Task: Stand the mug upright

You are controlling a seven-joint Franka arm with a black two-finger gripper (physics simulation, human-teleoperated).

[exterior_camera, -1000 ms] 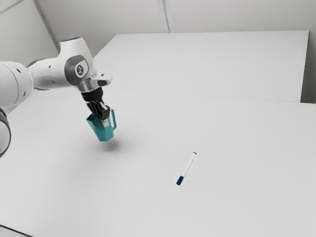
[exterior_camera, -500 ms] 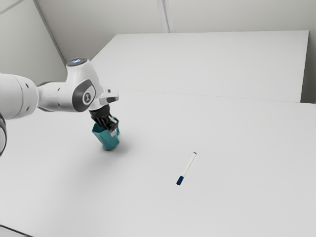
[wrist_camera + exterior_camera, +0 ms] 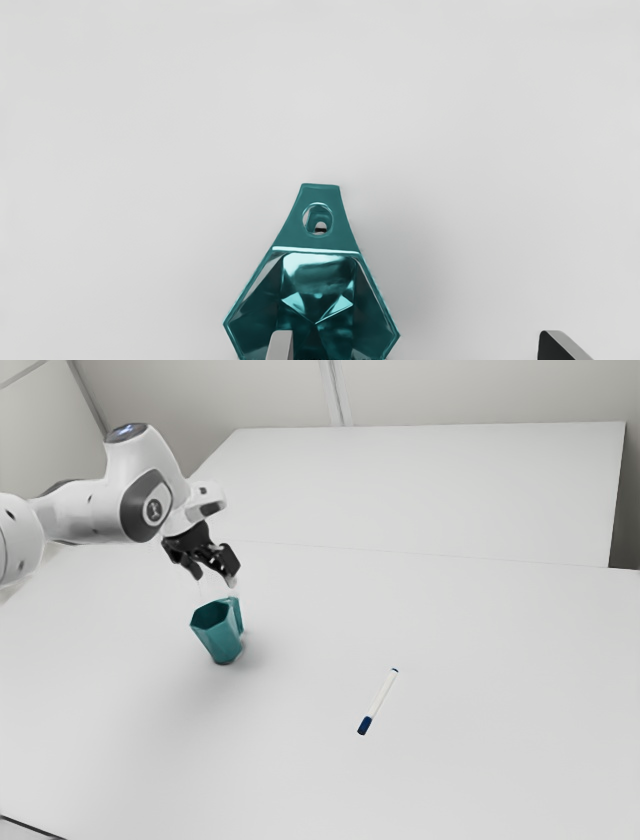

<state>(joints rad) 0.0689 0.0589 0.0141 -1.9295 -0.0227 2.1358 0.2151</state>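
My gripper (image 3: 217,582) hangs above the teal mug (image 3: 222,641) in the exterior view, its fingers spread apart and holding nothing. The mug stands upright on the table, opening facing up, its handle toward the exterior view's right. In the wrist view the camera looks down into the angular opening of the mug (image 3: 317,300). There the gripper (image 3: 412,345) has widely separated fingertips, one in front of the mug's opening and the other off beside the mug.
A white marker with a blue cap (image 3: 378,701) lies on the white table (image 3: 480,760), toward the exterior view's right from the mug. A dark line crosses the near left corner of the exterior view.
The mug, tilted and raised a second ago, came down onto the table. My gripper has since let go of it, opened and risen above it.
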